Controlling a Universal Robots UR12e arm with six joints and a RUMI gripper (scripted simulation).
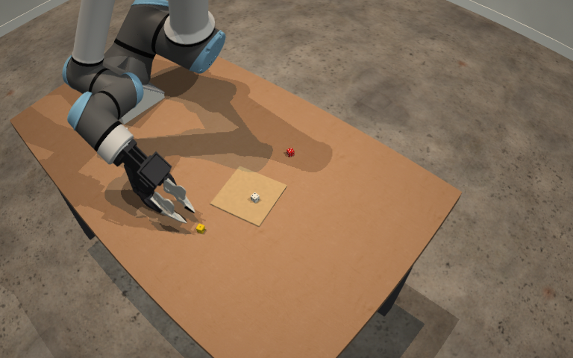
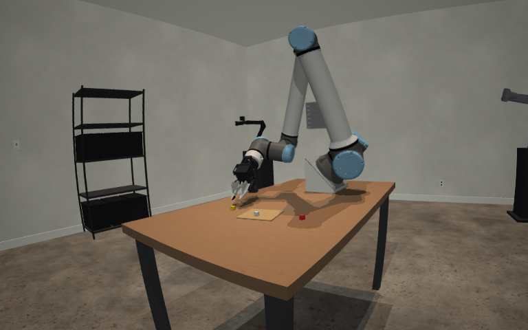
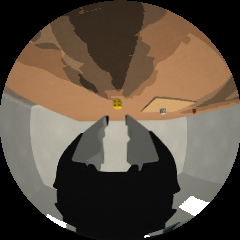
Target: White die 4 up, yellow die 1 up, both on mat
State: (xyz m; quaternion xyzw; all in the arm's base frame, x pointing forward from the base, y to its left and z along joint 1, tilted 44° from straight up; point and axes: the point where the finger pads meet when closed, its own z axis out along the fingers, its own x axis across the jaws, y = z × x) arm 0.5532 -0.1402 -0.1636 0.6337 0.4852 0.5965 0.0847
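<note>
One arm [image 1: 103, 110] of grey tubes with blue joint caps, folded down low over the table [image 1: 325, 248], wrist tilted so the gripper [image 1: 188, 215] slants toward the wooden top. Two pale, pointed metal fingers [image 1: 174, 191] on a black body, held slightly apart with a narrow gap and pinching nothing, tips just above the surface. Three dice, all small cubes with pips: one yellow, one white, one red. Yellow die [image 1: 200, 228] flat on bare wood, just beside the fingertips at about 4 o'clock from them in the top view, not touching them, and off the mat. In the wrist view, seen just beyond the gap between the fingers, with dark pips on the near face. One mat [image 1: 236, 199], a thin, light tan square, at about 2 o'clock from the yellow die. White die [image 1: 254, 198] flat on the mat, near its middle, fully inside the edges. Red die [image 1: 289, 152] on the table in the arm's shadow, at about 1 o'clock from the mat, well apart from the gripper. Top numbers too small to read on all three.
</note>
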